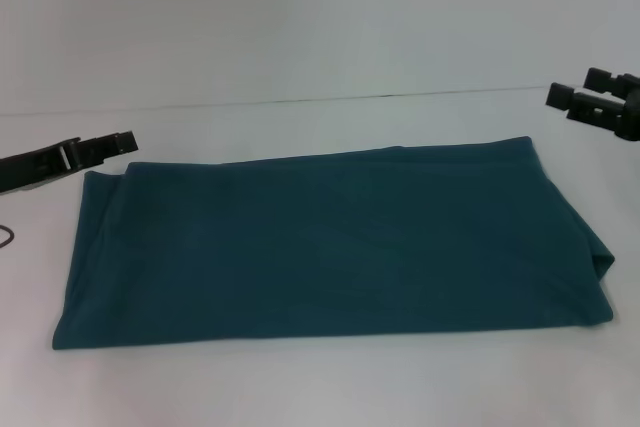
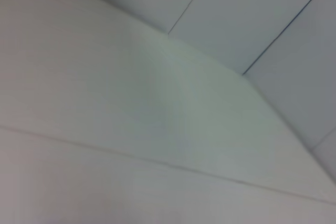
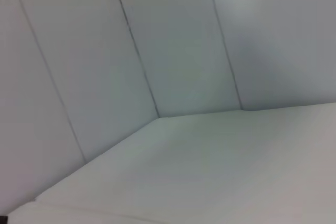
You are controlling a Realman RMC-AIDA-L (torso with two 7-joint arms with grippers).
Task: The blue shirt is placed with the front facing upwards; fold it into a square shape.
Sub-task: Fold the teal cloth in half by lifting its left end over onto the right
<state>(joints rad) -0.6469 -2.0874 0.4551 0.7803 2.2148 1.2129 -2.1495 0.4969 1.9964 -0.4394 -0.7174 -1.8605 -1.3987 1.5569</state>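
Here the left gripper reaches in from the left edge of the head view, its two dark fingers part open and holding nothing; its tip hangs just beyond the far-left corner of the blue shirt, and whether it brushes the cloth cannot be told. The right gripper sits at the far right, apart from the shirt's far-right corner, with its two stubby fingers spread wide and released, gripping nothing. The blue shirt lies on the white table as a long, wide band folded lengthways, running from left to right across the middle of the scene, its near edge straight and a doubled fold showing at the right end. Only plain teal cloth faces up; no lettering, label or collar can be read on it. Both wrist views show only pale panelled surfaces with thin dark seams, and neither gripper's fingers appear there.
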